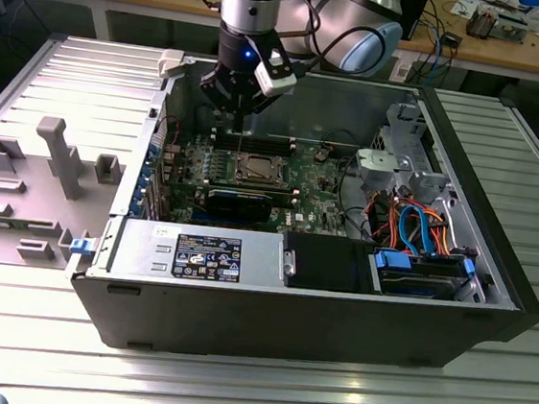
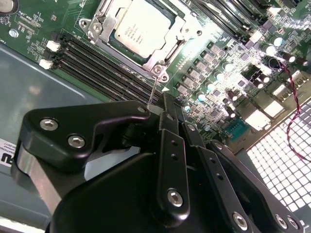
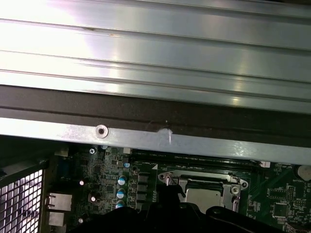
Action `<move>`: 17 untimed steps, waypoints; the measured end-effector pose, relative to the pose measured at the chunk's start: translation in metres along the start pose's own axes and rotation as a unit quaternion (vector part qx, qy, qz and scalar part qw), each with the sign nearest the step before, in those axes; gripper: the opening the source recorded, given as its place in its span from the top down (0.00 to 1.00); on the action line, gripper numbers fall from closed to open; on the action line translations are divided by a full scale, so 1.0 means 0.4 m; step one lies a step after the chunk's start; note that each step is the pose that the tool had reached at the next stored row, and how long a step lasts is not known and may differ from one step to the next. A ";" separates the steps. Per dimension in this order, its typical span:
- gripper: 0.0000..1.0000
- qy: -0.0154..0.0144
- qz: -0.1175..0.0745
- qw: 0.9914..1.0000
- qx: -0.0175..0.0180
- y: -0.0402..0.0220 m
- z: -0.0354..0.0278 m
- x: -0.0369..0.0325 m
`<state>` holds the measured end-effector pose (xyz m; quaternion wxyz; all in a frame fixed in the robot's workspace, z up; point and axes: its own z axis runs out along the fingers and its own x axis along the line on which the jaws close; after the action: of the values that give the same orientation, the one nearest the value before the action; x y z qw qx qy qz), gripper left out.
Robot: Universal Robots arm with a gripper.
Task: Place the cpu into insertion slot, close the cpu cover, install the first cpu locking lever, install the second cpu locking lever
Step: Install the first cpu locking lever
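Note:
The cpu (image 2: 143, 26) lies flat in the insertion slot (image 2: 86, 24) on the green board, silvery top up. The cpu cover (image 2: 156, 60) sits down around it as a metal frame. A thin wire locking lever (image 2: 152, 90) rises from the slot's corner up to my gripper (image 2: 165, 103). The black fingers are shut; I cannot tell whether the lever is pinched between them or only touching. In the exterior view my gripper (image 1: 238, 117) hangs just behind the cpu (image 1: 256, 170), inside the open case. The first wrist view catches the cpu (image 3: 204, 195) past the case wall.
Long black memory slots (image 2: 97, 60) run beside the socket, and rows of capacitors (image 2: 214, 73) stand on its other side. The case's back wall (image 3: 146, 138) is close behind the arm. A drive cage with blue and orange cables (image 1: 421, 232) and a power supply (image 1: 206, 253) stand within the case.

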<state>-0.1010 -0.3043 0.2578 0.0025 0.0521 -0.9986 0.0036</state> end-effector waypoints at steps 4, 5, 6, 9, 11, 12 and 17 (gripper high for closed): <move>0.89 0.000 0.000 1.000 0.000 0.000 0.000 -0.004; 0.89 0.000 0.000 1.000 0.000 -0.001 0.000 -0.005; 0.89 0.000 0.000 1.000 0.000 -0.001 0.000 -0.006; 0.89 0.000 0.000 1.000 0.000 -0.001 0.000 -0.006; 0.89 0.000 0.000 1.000 0.000 -0.001 0.000 -0.006; 0.89 0.000 0.000 1.000 0.000 -0.001 0.001 -0.007; 0.89 0.000 0.000 1.000 0.000 -0.001 0.009 -0.007</move>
<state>-0.0984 -0.3043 0.2543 0.0026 0.0521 -0.9986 0.0036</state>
